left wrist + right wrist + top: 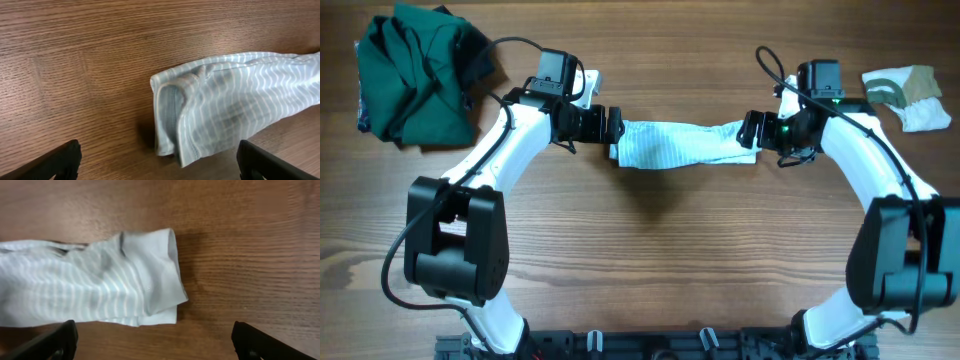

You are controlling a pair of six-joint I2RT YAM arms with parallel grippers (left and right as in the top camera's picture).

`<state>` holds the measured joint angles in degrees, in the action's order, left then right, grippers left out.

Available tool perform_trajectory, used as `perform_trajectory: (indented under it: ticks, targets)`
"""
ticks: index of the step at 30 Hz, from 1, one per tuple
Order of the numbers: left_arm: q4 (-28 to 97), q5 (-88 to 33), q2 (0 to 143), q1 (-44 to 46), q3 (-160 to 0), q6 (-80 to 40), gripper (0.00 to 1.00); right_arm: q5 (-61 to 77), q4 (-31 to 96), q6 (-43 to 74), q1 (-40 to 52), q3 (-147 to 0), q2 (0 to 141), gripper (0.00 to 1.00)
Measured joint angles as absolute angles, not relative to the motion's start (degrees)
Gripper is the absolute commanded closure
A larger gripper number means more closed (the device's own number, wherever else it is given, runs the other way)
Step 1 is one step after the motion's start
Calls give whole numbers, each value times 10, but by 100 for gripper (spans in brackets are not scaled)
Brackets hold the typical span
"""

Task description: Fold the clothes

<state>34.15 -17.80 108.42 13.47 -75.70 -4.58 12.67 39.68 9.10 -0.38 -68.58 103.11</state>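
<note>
Brown wood-grain table (pixel 650 250) under everything. At 10 o'clock in the overhead view, a bulky dark green fabric garment (pixel 415 75), crumpled in a heap, well apart from the rest. Just above centre, toward 12 o'clock, a small pale blue-and-white finely striped fabric garment (pixel 680 145), drawn out into a narrow band running from 9 to 3 o'clock, lying on the table, slightly twisted near its 3 o'clock end. At 2 o'clock, a small white-and-olive cloth piece (pixel 910 95), folded flat, apart from the striped garment. Left gripper (pixel 613 126) at the striped garment's 9 o'clock end, black fingers spread wide, pinching nothing; from the left wrist, the folded hem (pixel 170 115) lying flat on the wood between and ahead of the two fingertips (pixel 60 160), touching neither. Right gripper (pixel 752 130) at the garment's 3 o'clock end, likewise spread wide and empty; from the right wrist, the doubled cloth edge (pixel 165 280) resting on the table, clear of both fingertips (pixel 55 340).
</note>
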Motion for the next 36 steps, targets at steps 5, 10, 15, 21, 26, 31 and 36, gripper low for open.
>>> perform_trajectory:
  ticks: [5, 10, 15, 21, 26, 31, 36]
  targets:
    - [342, -180, 1084, 135, -757, -46, 0, 146, 379, 76, -3, -684, 1076, 2]
    - [342, -179, 1084, 135, -757, -46, 0, 153, 368, 72, 12, -682, 1088, 2]
    - [342, -179, 1085, 135, -757, -46, 0, 154, 354, 72, 34, -681, 1089, 3]
    - [342, -179, 1097, 135, -757, -46, 0, 154, 352, 71, 41, -682, 1100, 14]
    - [342, -179, 1108, 135, -757, -46, 0, 154, 347, 65, 41, -683, 1108, 59]
    - [342, -178, 1111, 135, -757, -46, 0, 154, 344, 74, 40, -684, 1115, 68]
    - [342, -178, 1111, 135, -757, -46, 0, 154, 354, 91, 41, -685, 1115, 92]
